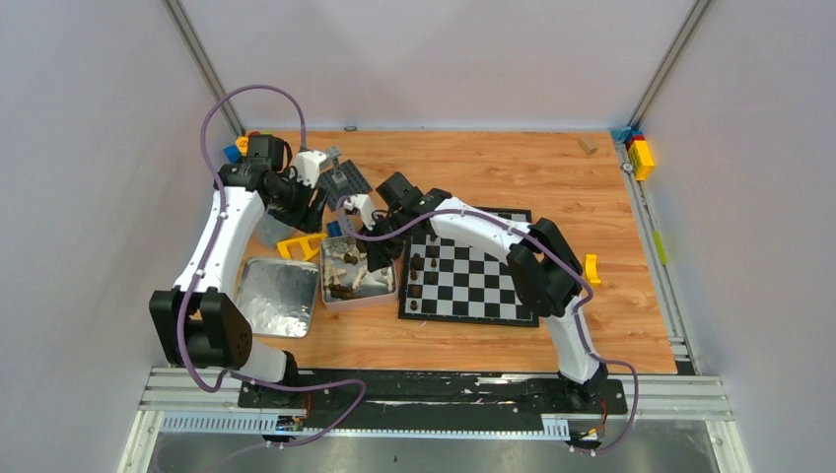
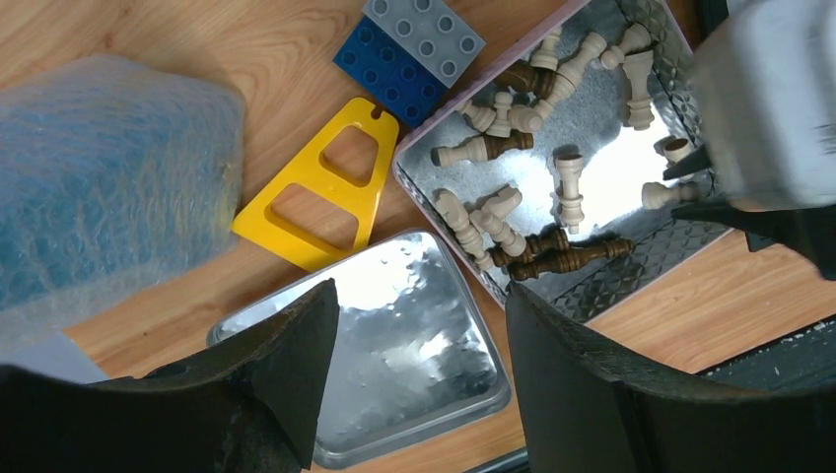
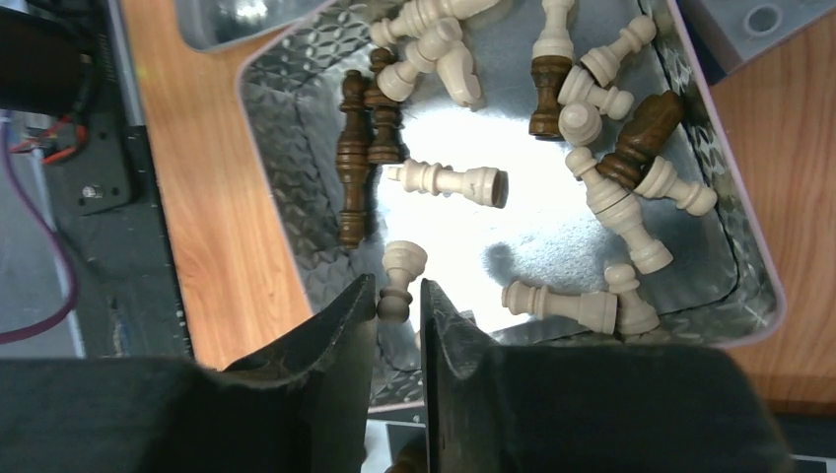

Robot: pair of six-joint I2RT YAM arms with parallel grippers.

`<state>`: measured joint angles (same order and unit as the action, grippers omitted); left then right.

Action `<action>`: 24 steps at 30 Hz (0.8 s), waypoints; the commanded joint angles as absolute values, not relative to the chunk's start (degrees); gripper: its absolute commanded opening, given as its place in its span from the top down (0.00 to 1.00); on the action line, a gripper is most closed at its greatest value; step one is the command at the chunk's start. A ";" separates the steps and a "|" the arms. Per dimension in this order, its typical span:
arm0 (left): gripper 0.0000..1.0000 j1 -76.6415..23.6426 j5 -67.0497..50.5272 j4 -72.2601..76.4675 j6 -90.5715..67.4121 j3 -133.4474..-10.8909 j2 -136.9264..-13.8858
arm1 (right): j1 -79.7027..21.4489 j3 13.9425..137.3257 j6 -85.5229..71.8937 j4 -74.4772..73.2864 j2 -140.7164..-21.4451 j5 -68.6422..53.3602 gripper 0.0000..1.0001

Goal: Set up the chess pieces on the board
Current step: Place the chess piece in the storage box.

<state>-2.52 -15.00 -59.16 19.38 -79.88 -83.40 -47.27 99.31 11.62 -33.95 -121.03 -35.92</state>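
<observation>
Chess pieces (image 3: 611, 205) mostly lie loose in an open metal tin (image 3: 266, 108), flat on their sides, axes pointing every which way. Two dark ones (image 3: 352, 168) lie lengthwise along the tin's left wall in the right wrist view. One cream piece (image 3: 449, 180) lies crosswise on the bare shiny floor mid-tin, the widest open patch.

Right hand (image 3: 397, 310): fingers nearly together, holding nothing, above a cream pawn (image 3: 402, 264) lying on the tin floor, just inside the tin's near wall. Pawn's long axis runs in line with the fingers, far end toward mid-tin.

Board (image 1: 468, 317) lies flat on the tabletop (image 1: 552, 168), just right of the tin. A few dark pieces (image 1: 419, 264) stand upright along its left files. Squares to their right show open checks. Right forearm crosses above the board's far left corner.

Left hand (image 2: 419, 335): fingers wide apart, gripping nothing, above a shallow metal lid (image 2: 394, 286) that lies beside the tin. Yellow plastic frame (image 2: 367, 123) lies flat off the lid's far edge, close by the tin's corner.
</observation>
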 commanded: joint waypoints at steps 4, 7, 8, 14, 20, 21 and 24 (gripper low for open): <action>0.30 -2.19 -18.14 -50.62 20.50 -75.35 -80.90 | -48.60 103.10 14.44 -36.72 -122.83 -30.26 0.61; 0.31 -2.20 -20.12 -46.60 21.96 -71.92 -79.70 | -48.48 103.02 14.62 -36.87 -120.79 -30.15 0.51; 0.31 -2.20 -20.87 -46.02 23.05 -71.38 -79.34 | -48.43 103.01 14.67 -36.83 -119.70 -30.06 0.50; 0.37 -5.76 -22.81 -44.15 31.90 -67.92 -81.27 | -45.47 102.42 14.35 -36.79 -114.45 -29.89 0.50; 0.43 -14.66 -17.03 -44.40 42.98 -64.21 -84.41 | -39.10 99.68 13.60 -36.83 -109.84 -30.93 0.53; 0.44 -16.19 -16.64 -44.56 44.65 -64.05 -85.26 | -37.97 99.15 13.42 -36.83 -109.15 -31.15 0.53; 0.48 -18.95 -14.26 -46.22 46.94 -64.45 -87.86 | -34.96 97.09 13.19 -36.77 -107.49 -31.64 0.54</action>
